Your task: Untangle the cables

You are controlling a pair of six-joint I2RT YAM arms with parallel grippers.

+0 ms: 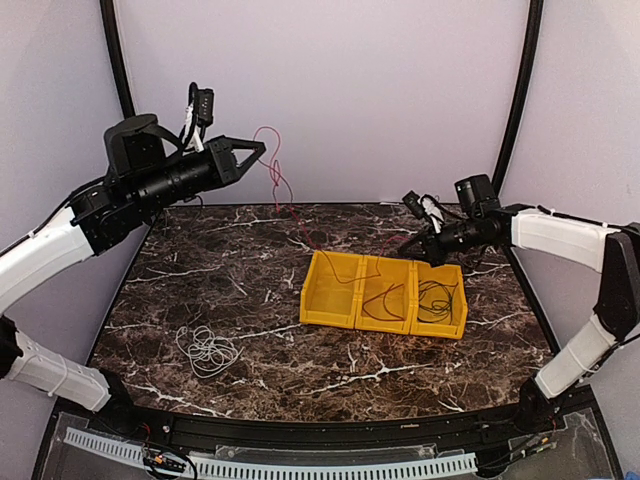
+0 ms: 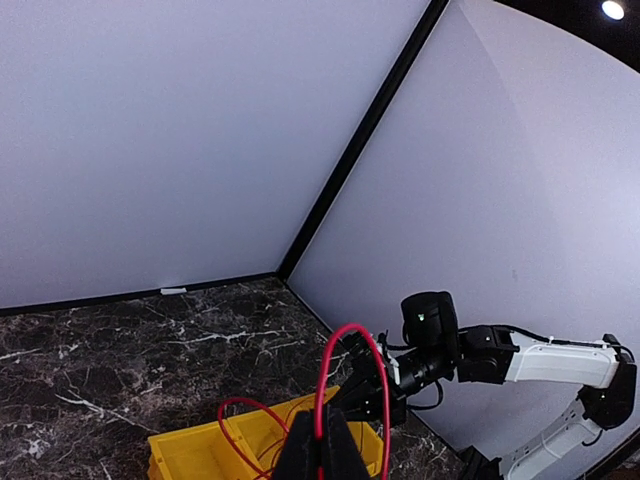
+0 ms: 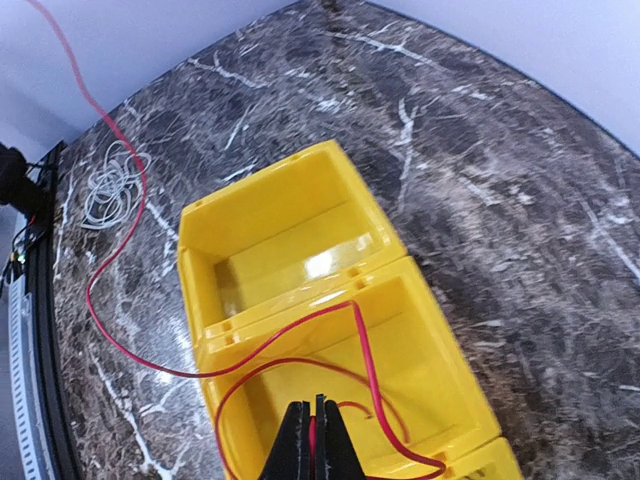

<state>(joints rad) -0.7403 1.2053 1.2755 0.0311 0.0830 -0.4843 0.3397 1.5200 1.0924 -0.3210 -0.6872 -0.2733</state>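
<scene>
We find the white cable [image 1: 208, 350] alone on the desk [image 1: 230, 280] and the black cable [image 1: 437, 298] in the right compartment of the yellow bins [image 1: 330, 318]. Both are separated. The left tool [image 1: 260, 149] and right tool [image 1: 414, 246] each pinch the red cable [image 1: 285, 190], which is stretched between them and not yet laid down.

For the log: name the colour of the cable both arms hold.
Red cable, best in right wrist view.

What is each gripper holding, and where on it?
Both hold the red cable. The left gripper pinches a raised loop. The right gripper pinches a strand above the yellow bins.
</scene>
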